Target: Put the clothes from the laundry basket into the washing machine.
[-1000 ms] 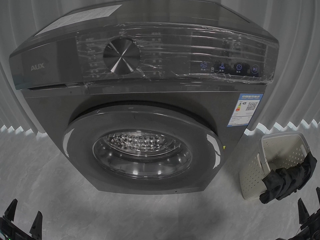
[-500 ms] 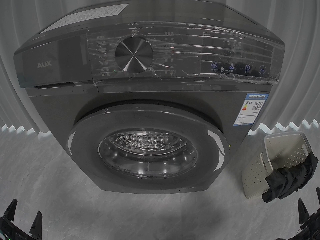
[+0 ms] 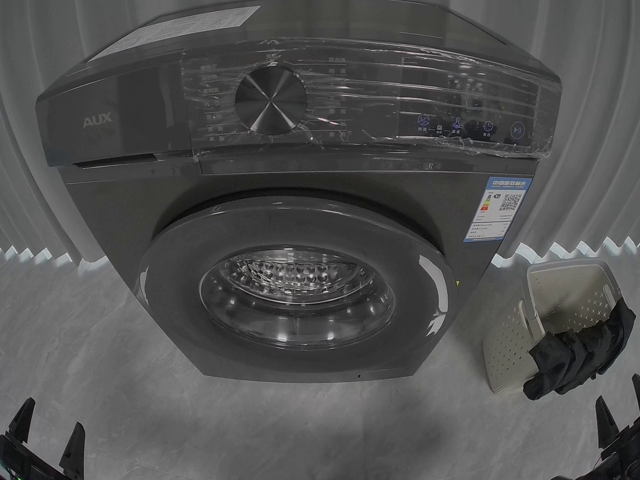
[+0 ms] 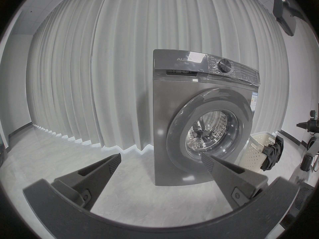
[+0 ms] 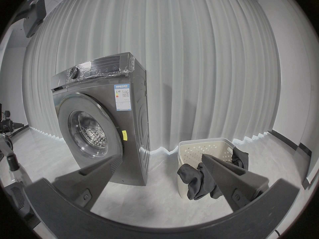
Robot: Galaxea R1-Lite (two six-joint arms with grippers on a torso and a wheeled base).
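Note:
A grey front-loading washing machine (image 3: 293, 188) stands before me with its round glass door (image 3: 297, 295) shut; it is also seen as the washing machine (image 4: 202, 117) and the washing machine (image 5: 99, 117). To its right on the floor sits a cream laundry basket (image 3: 533, 328), laundry basket (image 5: 206, 151), with dark clothes (image 3: 577, 355) draped over its front rim, clothes (image 5: 199, 181). My left gripper (image 3: 47, 431) is low at the left, open and holding nothing, left gripper (image 4: 161, 160). My right gripper (image 3: 620, 408) is low at the right, open, right gripper (image 5: 161, 160), short of the basket.
Pleated white curtains (image 3: 600, 101) hang behind the machine. The grey tiled floor (image 3: 300, 428) lies open between me and the machine. Equipment on a stand (image 4: 310, 140) is off to one side.
The whole head view has shifted, so the camera moved: the machine now sits slightly further right and higher than a second ago. Both grippers hold the same place.

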